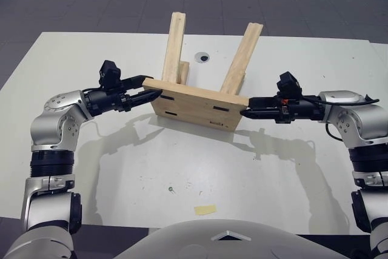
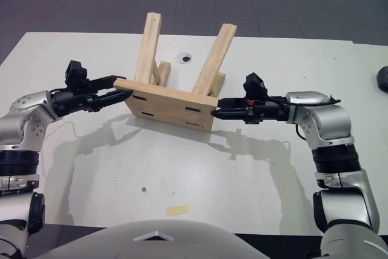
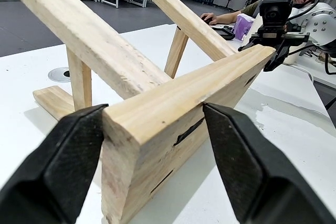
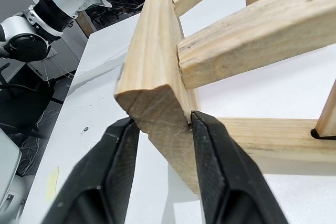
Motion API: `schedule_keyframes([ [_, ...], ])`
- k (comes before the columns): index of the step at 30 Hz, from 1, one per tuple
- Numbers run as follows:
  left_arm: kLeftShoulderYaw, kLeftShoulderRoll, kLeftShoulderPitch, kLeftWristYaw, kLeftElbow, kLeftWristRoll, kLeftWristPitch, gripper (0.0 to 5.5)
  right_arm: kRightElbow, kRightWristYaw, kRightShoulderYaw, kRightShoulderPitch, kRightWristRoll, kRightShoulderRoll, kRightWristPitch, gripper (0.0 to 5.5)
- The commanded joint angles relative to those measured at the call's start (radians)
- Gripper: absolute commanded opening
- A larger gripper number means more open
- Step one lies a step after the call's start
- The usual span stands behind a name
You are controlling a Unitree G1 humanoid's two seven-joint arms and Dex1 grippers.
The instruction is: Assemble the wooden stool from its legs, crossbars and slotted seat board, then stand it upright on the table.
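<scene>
Stool assembled, on its side mid-tabletop (image 1: 182,174): seat board (image 1: 197,104) on edge, legs (image 1: 173,47) pointing away. Looks like the stand-up step. Left gripper (image 1: 148,91) clamps one board end and right gripper (image 1: 244,112) clamps the other. Next: rotate both together, legs down.

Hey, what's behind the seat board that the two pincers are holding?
Two legs rise from its back, with shorter wooden pieces low behind and a round table hole beyond. The seat board hides how those lower pieces join.
</scene>
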Motion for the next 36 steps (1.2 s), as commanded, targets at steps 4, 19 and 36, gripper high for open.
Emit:
schedule_keyframes([
  [4, 0.031, -0.002, 0.013, 0.019, -0.094, -0.100, 0.152, 3.00, -0.103, -0.124, -0.081, -0.012, 0.138, 0.030, 0.258, 1.50],
  [19, 0.357, -0.295, -0.410, 0.911, -0.077, -0.385, 0.786, 2.89, 0.108, -0.978, -0.649, -0.383, 0.202, 0.488, 0.893, 1.51],
  [36, 0.691, -0.182, -0.951, 1.336, 0.787, -0.298, 0.357, 0.50, 0.508, -1.841, -1.288, -0.951, 0.120, 0.789, 0.387, 1.51],
])
